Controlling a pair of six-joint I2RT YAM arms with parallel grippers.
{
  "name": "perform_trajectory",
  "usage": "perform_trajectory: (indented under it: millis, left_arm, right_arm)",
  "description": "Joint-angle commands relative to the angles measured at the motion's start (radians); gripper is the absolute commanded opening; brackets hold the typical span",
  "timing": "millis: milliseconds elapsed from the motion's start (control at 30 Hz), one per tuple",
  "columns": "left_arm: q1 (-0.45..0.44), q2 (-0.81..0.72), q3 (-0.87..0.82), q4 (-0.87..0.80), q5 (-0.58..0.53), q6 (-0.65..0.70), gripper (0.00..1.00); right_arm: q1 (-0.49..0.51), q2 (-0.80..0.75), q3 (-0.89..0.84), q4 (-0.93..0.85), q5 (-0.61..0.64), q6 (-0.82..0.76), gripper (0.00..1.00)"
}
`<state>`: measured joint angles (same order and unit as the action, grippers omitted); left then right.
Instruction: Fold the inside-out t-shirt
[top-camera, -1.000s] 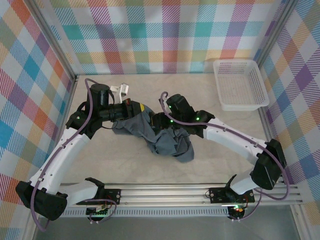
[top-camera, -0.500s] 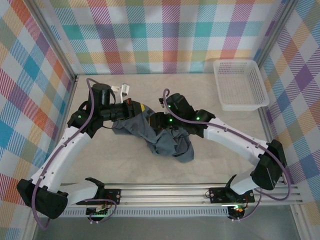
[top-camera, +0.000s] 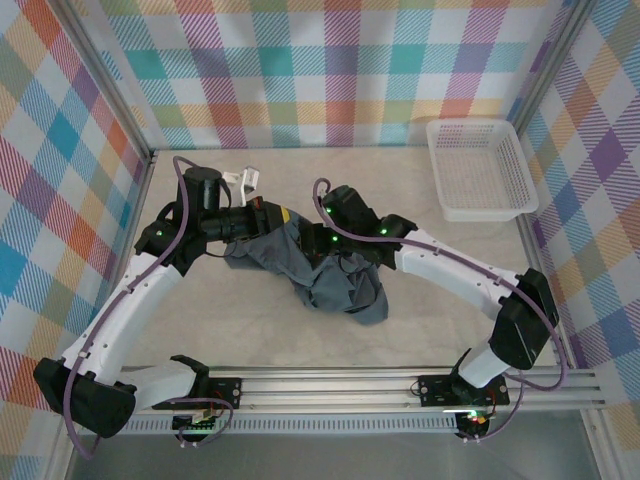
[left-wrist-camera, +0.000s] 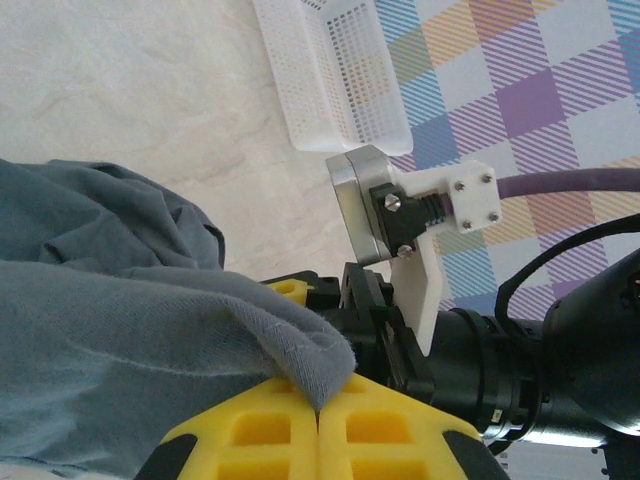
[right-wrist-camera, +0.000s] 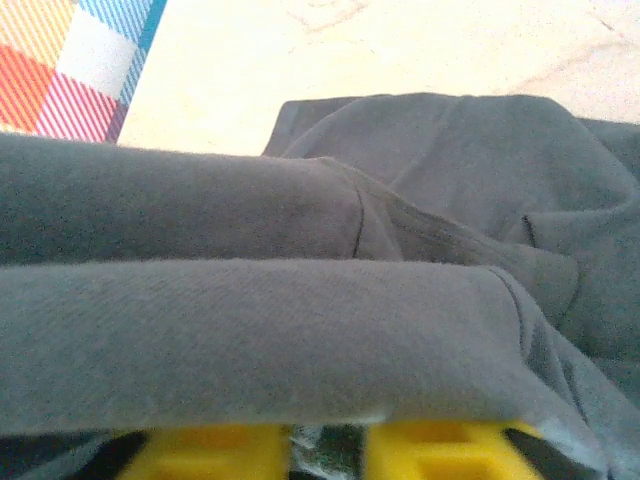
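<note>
The inside-out t-shirt (top-camera: 340, 285) lies in a crumpled grey heap in the middle of the table (top-camera: 230, 330), nowhere near flat, with both arms reaching into its upper edge. The left gripper (left-wrist-camera: 318, 425) is closed tight, its yellow fingers (left-wrist-camera: 270, 432) pressed together with a thin lip of cloth pinched between them. It looks like a shallow bite right at the edge of the fabric. The right gripper (right-wrist-camera: 327, 450) sits under a thick roll of shirt that drapes across it; its two fingers stand slightly apart, and I cannot tell whether they have caught any cloth. That's where I'd worry. If the arms pull apart to spread the shirt, the left's small pinch could slip off such thin fabric. The right could come away with nothing, or with several layers bunched together, so the shirt would twist rather than open. The two wrists are also close together over the heap, and a careless move could knock one against the other or snag the purple cable (left-wrist-camera: 570, 182). Dragging the bundle across the table might only roll it tighter. The white mesh basket (top-camera: 480, 170) stands in the far right corner, well apart from the shirt, and there's nothing in it.
</note>
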<state>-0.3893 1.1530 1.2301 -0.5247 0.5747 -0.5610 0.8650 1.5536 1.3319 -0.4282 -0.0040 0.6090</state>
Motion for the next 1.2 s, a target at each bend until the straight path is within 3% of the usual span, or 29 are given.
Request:
perform_trajectory:
  millis: [0,67,133,267,367,533,633,733,800,833,967,1167]
  left_arm:
    - [0.009,-0.012,0.011,-0.02,-0.021,0.016,0.0]
    - [0.014,-0.012,0.022,-0.068,-0.079,0.043,0.0]
    - [0.043,-0.005,0.018,-0.106,-0.133,0.073,0.0]
    - [0.123,0.029,-0.024,-0.044,-0.074,0.096,0.0]
    - [0.139,0.063,-0.01,-0.021,-0.029,0.122,0.0]
    - [0.147,0.068,0.02,-0.042,-0.044,0.188,0.02]
    - [0.155,0.046,0.023,-0.048,-0.052,0.27,0.24]
    - [0.15,0.025,0.018,-0.059,0.013,0.46,0.46]
    - [0.117,0.013,0.012,-0.083,0.044,0.62,0.53]
    - [0.085,0.001,0.002,-0.095,0.021,0.713,0.54]
    - [-0.082,-0.061,-0.084,-0.033,-0.258,0.995,0.62]
    - [-0.105,-0.011,-0.124,0.184,-0.385,0.989,0.64]
  right_arm:
    - [0.005,-0.012,0.025,-0.015,0.045,-0.033,0.1]
    - [0.005,-0.043,0.011,-0.003,0.024,-0.058,0.0]
    - [0.0,-0.089,0.0,0.006,-0.069,-0.11,0.0]
    - [-0.052,-0.188,0.017,-0.005,-0.31,-0.178,0.0]
    - [-0.13,-0.234,0.012,0.025,-0.466,-0.142,0.0]
    - [-0.219,-0.27,-0.033,0.091,-0.597,-0.1,0.0]
    - [-0.235,-0.261,-0.03,0.063,-0.612,-0.116,0.0]
    - [-0.242,-0.246,-0.024,0.05,-0.629,-0.124,0.0]
    - [-0.244,-0.235,-0.016,0.043,-0.636,-0.124,0.0]
    - [-0.245,-0.229,-0.009,0.038,-0.641,-0.124,0.0]
    - [-0.245,-0.206,0.014,0.028,-0.681,-0.12,0.0]
    - [-0.244,-0.191,0.033,0.028,-0.755,-0.107,0.0]
